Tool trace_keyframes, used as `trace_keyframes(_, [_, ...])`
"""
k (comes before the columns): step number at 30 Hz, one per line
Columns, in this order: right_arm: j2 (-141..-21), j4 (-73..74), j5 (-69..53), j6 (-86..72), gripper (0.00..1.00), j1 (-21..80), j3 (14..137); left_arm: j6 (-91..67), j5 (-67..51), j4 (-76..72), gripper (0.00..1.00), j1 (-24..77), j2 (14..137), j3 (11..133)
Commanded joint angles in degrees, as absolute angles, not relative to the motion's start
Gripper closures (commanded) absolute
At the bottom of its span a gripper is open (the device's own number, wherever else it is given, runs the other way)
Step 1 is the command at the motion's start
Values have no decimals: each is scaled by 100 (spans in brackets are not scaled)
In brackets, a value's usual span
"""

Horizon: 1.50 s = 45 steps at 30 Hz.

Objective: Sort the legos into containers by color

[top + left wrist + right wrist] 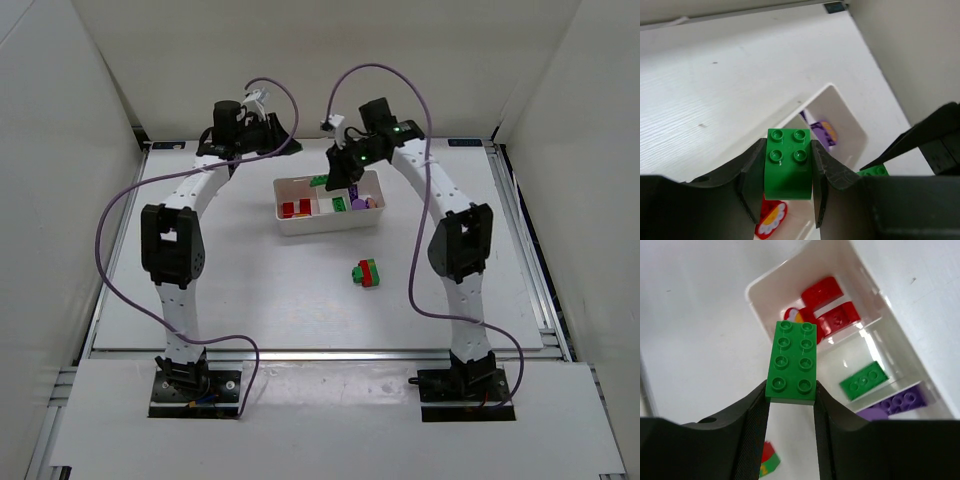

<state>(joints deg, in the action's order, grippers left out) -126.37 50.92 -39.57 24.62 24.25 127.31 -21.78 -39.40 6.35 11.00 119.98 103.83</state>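
My left gripper [788, 150] is shut on a green rounded brick [788, 167] and holds it above the white tray [840, 107]. In the top view that gripper [288, 138] hangs behind the tray's far left. My right gripper [791, 390] is shut on a flat green brick [792, 357] above the tray [757, 302]; in the top view it [333, 172] is over the tray's far rim [300, 182]. The tray holds red bricks [832, 305] in one end compartment, a green brick [863, 381] in the middle and purple bricks [897, 401] in the other end.
A stacked red and green brick pair [368, 273] lies on the table in front of the tray, also low in the right wrist view [767, 457]. White walls enclose the table. Purple cables loop off both arms.
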Motion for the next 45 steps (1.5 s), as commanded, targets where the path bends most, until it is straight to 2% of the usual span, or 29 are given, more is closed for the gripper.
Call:
trace_keyframes(1, [-13121,5730,-2797,2575,100,2593,13385,-1618,-3112,1432,87,1063,11373,10793])
trace_keyframes(12, [-13403,5406,-1433,2373,100,2716,13157,-1450,-2970,1556,86,1063,11162,10626])
trace_keyframes(13, [-13421,5379,-1380,2364,96,2716,13157,-1468,-2979,1556,86,1055,11162,10626])
trace_keyframes(14, [-13447,5405,-1380,2364,90,2716,13201,-1494,-3032,1556,86,1055,11188,10626])
trace_keyframes(15, [-13482,5423,-1380,2382,79,2716,13210,-1503,-3076,1556,86,1055,11223,10643])
trace_keyframes(17, [-13544,5458,-1415,2460,65,2733,13219,-1521,-3085,1573,86,1063,11241,10652])
trace_keyframes(18, [-13561,5475,-1424,2478,46,2742,13210,-1529,-3102,1573,86,1063,11285,10670])
trace_keyframes(20, [-13553,5493,-1494,2487,32,2751,13210,-1538,-3120,1591,86,1063,11294,10696])
trace_keyframes(21, [-13535,5493,-1555,2487,22,2751,13201,-1555,-3155,1573,86,1072,11329,10714])
trace_keyframes(24, [-13421,5458,-1669,2461,10,2751,13175,-1608,-3216,1591,86,1081,11390,10758])
trace_keyframes(26, [-13228,5388,-1766,2417,6,2707,13175,-1643,-3357,1591,86,1116,11452,10810])
trace_keyframes(33, [-12069,4992,-2065,1987,2,2278,13000,-1661,-4156,1924,86,1511,11865,11127])
trace_keyframes(36, [-11716,4860,-1777,1337,2,2014,12771,-1626,-4122,2126,86,1705,11979,11136])
trace_keyframes(39, [-11453,4966,-1495,1485,1,1908,12455,-1521,-3912,2451,85,1889,12102,11197])
trace_keyframes(43, [-11189,5167,-2029,1670,1,1469,12068,-1424,-3648,2733,84,2074,12243,11250])
trace_keyframes(45, [-11145,5194,-1768,1687,1,1433,11936,-1397,-3463,2795,83,2170,12340,11250])
